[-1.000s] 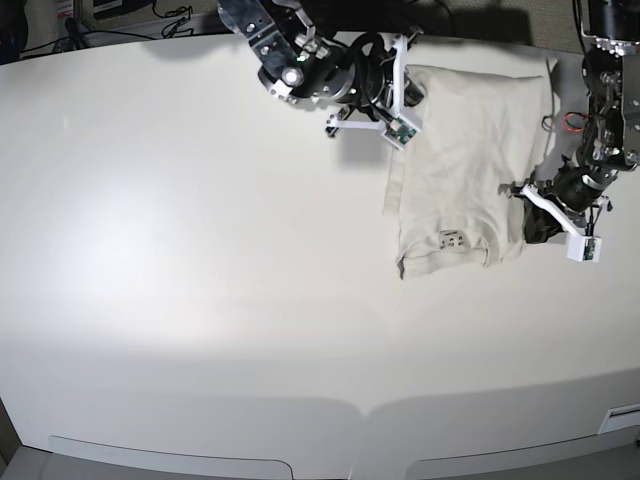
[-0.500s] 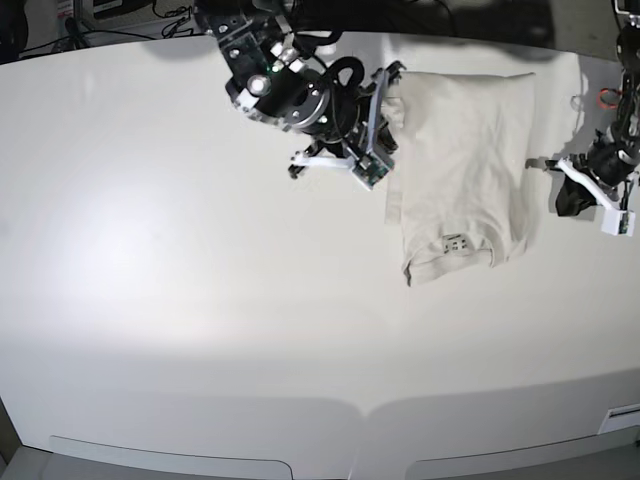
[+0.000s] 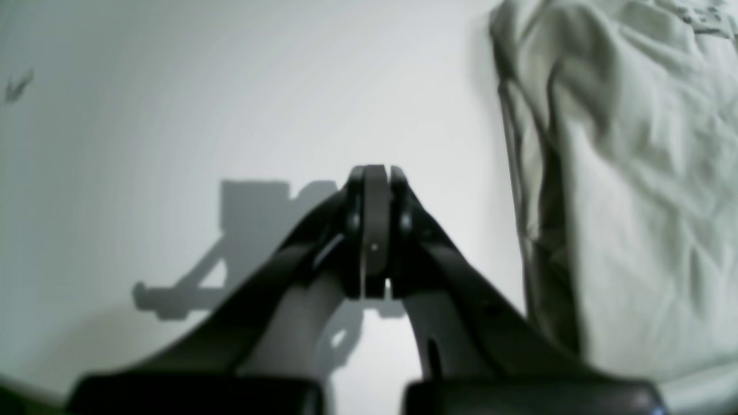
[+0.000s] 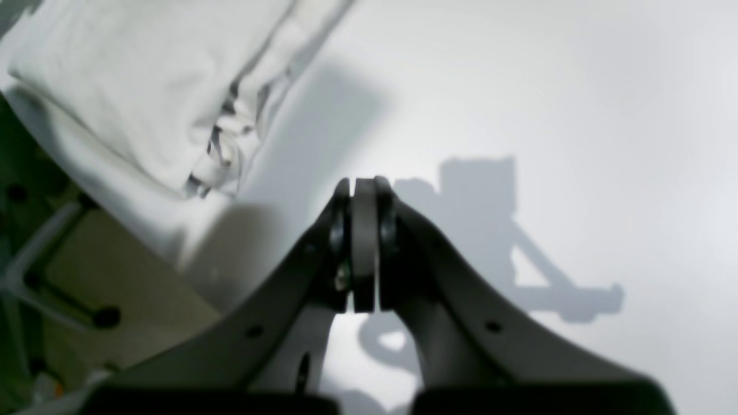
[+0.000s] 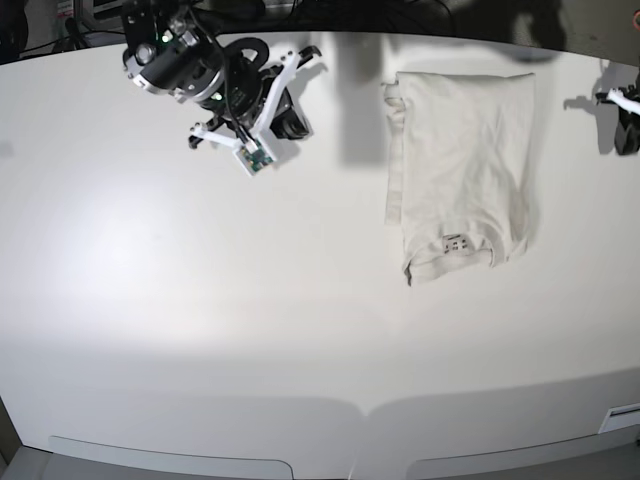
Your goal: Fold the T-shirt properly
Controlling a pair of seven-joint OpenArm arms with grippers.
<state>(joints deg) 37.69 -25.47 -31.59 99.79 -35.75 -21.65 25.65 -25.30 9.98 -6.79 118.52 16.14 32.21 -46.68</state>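
Observation:
The off-white T-shirt (image 5: 462,165) lies folded into a long rectangle at the back right of the table, neck label (image 5: 454,242) at its near end. Nothing touches it. My right gripper (image 5: 292,122) hangs over bare table well to the shirt's left; in the right wrist view its jaws (image 4: 363,187) are pressed together and empty, with the T-shirt (image 4: 144,80) off to the upper left. My left gripper (image 5: 627,128) sits at the frame's right edge, clear of the shirt. In the left wrist view it (image 3: 375,176) is shut and empty, with the T-shirt's (image 3: 634,173) edge to the right.
The white table (image 5: 250,330) stretches wide to the left and front of the shirt. Its far edge (image 4: 132,230) shows in the right wrist view, with floor and a stand beyond it. Cables and equipment (image 5: 110,12) lie behind the table's back edge.
Both arms have pulled away from the T-shirt: the right arm swung far left, the left arm withdrew to the right edge. The shirt now lies flat and free.

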